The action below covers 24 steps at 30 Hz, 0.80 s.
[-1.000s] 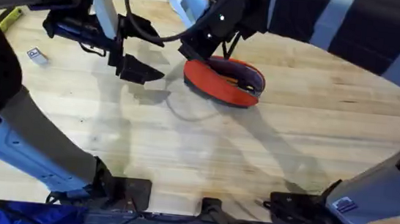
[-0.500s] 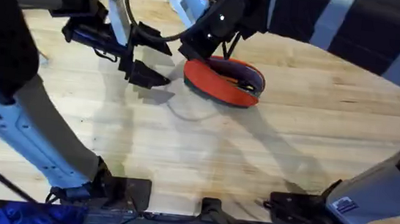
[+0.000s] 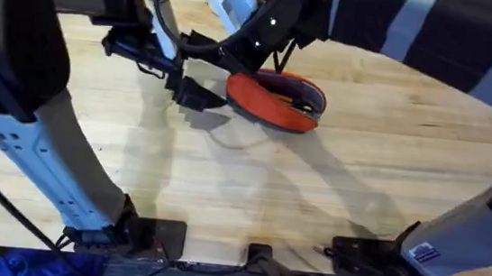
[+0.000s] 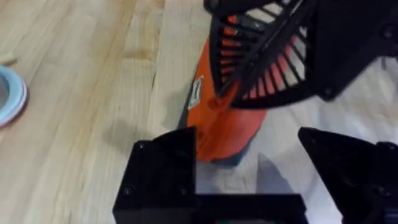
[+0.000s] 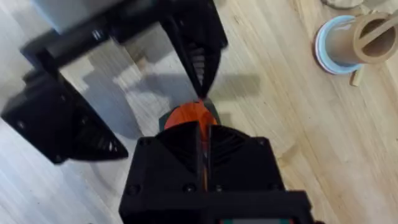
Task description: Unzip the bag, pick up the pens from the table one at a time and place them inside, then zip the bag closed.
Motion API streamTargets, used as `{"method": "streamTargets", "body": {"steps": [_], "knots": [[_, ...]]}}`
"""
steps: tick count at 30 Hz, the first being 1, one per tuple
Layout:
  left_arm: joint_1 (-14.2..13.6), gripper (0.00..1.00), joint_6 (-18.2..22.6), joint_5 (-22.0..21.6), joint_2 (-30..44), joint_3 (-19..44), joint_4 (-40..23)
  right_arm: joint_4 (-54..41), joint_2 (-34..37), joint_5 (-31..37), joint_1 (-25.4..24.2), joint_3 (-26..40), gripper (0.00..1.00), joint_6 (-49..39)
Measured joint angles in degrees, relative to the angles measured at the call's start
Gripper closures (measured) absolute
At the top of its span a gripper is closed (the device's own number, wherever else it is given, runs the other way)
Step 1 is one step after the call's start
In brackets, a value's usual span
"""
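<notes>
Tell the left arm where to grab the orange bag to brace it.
Grip the bag at its narrow near end, coming in level from the open left side. That end faces the left gripper, whose fingers are spread; the right gripper is pinched shut near the same end.

The left gripper (image 3: 200, 70) has moved sideways across the table (image 3: 362, 158), a bit more in each picture. It was well apart from the bag (image 3: 272, 100) before, and now its open fingers sit just beside the bag's end, close to the right gripper (image 3: 246, 59). The big dark left arm has swung over too and now hides more of the table's left side.
</notes>
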Motion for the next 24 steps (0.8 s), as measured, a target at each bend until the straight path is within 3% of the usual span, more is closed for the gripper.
{"method": "streamTargets", "body": {"steps": [5,14,21,24], "knots": [[-2.4,0.007,-2.1,0.1,0.0,0.0,3.7,0.0,0.0,0.0,0.0,0.0,0.97,0.0],[-2.5,0.015,-5.2,1.6,0.0,0.0,6.3,0.0,0.0,0.0,0.0,0.0,0.97,0.0],[-2.7,0.403,-5.7,3.6,0.0,0.0,8.2,0.0,0.0,0.0,0.0,0.0,0.97,0.0],[-3.1,0.626,-5.8,3.9,0.0,0.0,8.6,0.0,0.0,0.0,0.0,0.0,0.97,0.0]]}}
